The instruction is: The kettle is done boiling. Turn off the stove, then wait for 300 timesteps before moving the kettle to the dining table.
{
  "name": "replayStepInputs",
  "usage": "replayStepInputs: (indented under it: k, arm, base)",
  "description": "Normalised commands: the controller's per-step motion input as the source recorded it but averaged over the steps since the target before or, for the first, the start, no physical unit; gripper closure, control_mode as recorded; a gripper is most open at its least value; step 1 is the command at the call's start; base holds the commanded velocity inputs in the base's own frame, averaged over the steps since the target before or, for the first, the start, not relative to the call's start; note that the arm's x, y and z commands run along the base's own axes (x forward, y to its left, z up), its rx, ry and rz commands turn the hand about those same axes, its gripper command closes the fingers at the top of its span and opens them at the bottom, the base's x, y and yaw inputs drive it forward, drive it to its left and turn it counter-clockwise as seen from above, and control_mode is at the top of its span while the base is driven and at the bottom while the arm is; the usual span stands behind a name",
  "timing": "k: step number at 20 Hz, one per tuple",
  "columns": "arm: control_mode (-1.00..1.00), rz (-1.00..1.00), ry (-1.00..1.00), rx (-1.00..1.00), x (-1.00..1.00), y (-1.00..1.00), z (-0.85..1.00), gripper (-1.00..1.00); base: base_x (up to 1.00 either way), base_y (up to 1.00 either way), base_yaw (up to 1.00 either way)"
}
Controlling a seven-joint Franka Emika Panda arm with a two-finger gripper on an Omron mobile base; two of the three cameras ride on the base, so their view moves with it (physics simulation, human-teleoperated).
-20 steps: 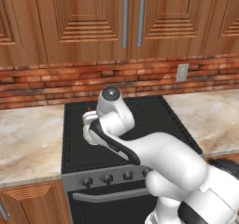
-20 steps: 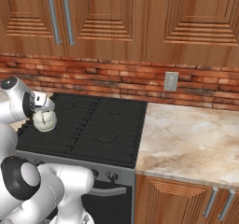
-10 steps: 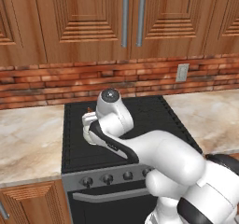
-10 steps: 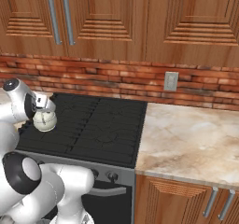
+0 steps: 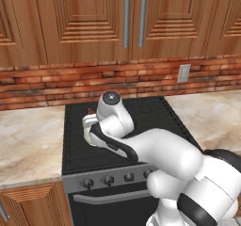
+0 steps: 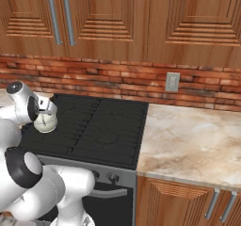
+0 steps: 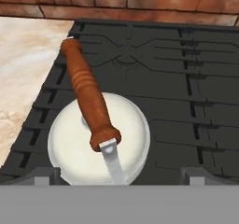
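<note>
The cream-white kettle [image 7: 74,146] stands on the front left burner of the black stove [image 7: 186,101], its reddish-brown handle [image 7: 88,97] arching over the lid. My gripper [image 7: 119,177] hangs just above it, open, with one fingertip [image 7: 35,175] left of the kettle and the other to its right, neither touching it. From the right base the kettle [image 6: 45,122] sits right under my white hand [image 6: 45,108]. From the left base my arm hides most of the kettle [image 5: 89,111]. The stove's knobs [image 5: 108,180] line its grey front panel. The dining table is out of view.
Beige marbled counters flank the stove on the left [image 5: 28,135] and right [image 6: 188,140]. A brick wall [image 6: 117,74] with an outlet [image 6: 172,82] runs behind, and wooden cabinets [image 5: 94,22] hang above. The other burners [image 6: 108,126] are bare.
My hand has sunk slightly toward the kettle. The kettle has stayed in place on its burner.
</note>
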Motion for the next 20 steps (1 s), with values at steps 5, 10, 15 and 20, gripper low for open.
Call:
replayStepInputs:
  k: [5,10,15,20]
  arm:
    - [-1.0,0.0,0.01,0.01,0.18,0.14,-0.13,-1.0]
    - [-1.0,0.0,0.02,0.01,0.17,0.11,-0.1,-1.0]
    - [-1.0,0.0,0.02,0.02,0.13,0.04,-0.09,-1.0]
    - [-1.0,0.0,0.03,0.01,0.03,0.01,-0.06,1.0]
  base:
    - [0.0,0.0,0.0]
    - [0.0,0.0,0.0]
    - [0.0,0.0,0.0]
    - [0.0,0.0,0.0]
